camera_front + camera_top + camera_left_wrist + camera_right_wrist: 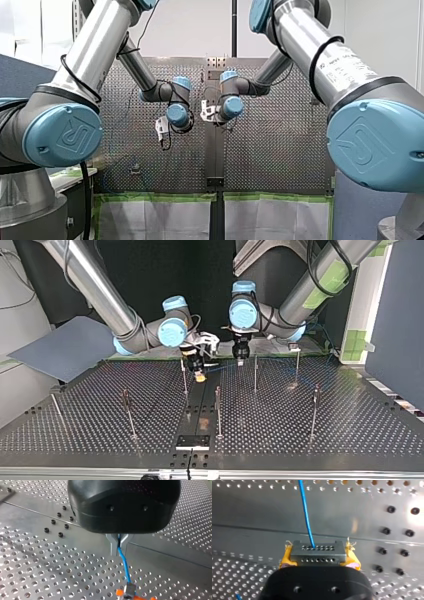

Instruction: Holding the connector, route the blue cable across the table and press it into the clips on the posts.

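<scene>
The robot's left gripper (119,551) pinched the thin blue cable (124,565) between metal fingers near the grey rectangular multi-hole connector (317,551), itself clamped between the right gripper (319,558)'s yellow pads.

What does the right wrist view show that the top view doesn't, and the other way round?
Only the right wrist view shows the grey connector with its rows of holes, where the blue cable enters it. Only the top view shows my left arm and the posts standing on the table. Both show the blue cable, the yellow pads of my right gripper and the perforated table.
</scene>
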Available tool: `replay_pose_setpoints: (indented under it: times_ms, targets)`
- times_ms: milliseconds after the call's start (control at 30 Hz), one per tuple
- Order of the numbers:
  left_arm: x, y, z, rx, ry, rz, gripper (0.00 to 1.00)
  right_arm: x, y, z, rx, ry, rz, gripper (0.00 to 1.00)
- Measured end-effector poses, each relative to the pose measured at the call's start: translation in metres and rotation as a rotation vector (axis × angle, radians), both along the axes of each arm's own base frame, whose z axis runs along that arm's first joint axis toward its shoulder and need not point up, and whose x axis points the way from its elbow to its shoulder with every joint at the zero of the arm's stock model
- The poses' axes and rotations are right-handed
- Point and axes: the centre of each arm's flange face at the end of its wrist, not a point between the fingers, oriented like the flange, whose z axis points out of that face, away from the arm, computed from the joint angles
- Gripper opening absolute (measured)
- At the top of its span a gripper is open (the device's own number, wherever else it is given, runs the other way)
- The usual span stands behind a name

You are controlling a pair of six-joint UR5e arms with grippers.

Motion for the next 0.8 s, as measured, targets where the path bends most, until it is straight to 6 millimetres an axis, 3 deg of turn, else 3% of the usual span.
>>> replay_pose_setpoints:
  times_ms: [33, 67, 100, 167, 200, 233, 267, 500, 800]
  targets:
    - [0.000, 0.000, 0.000, -0.001, 0.001, -0.002, 0.00, 0.000, 0.000, 0.002, -0.002, -0.002, 0.000, 0.00]
    - [0.000, -0.001, 0.000, -0.002, 0.002, -0.005, 0.13, 0.000, 0.000, 0.005, -0.004, -0.004, -0.001, 0.00]
    - [-0.001, -0.001, 0.000, -0.005, 0.005, -0.010, 0.13, -0.001, 0.000, 0.006, -0.005, -0.006, -0.002, 0.00]
    - [-0.001, -0.002, -0.001, -0.013, 0.008, -0.023, 0.43, -0.002, -0.001, 0.008, -0.004, -0.011, -0.005, 0.00]
    - [-0.001, -0.004, -0.001, -0.019, 0.010, -0.030, 0.43, -0.001, 0.000, 0.008, -0.003, -0.012, -0.004, 0.00]
    - [-0.002, -0.004, -0.001, -0.022, 0.010, -0.033, 0.69, -0.001, -0.001, 0.008, -0.001, -0.013, -0.004, 0.00]
    - [-0.002, -0.005, -0.001, -0.025, 0.010, -0.036, 0.73, -0.001, 0.000, 0.008, -0.001, -0.015, -0.004, 0.00]
    - [0.002, -0.013, 0.005, -0.050, -0.014, -0.049, 0.73, -0.001, 0.000, 0.007, 0.002, -0.017, 0.000, 0.00]
    - [0.016, -0.018, 0.018, -0.076, -0.054, -0.054, 0.62, -0.001, 0.000, 0.007, 0.002, -0.017, 0.000, 0.00]
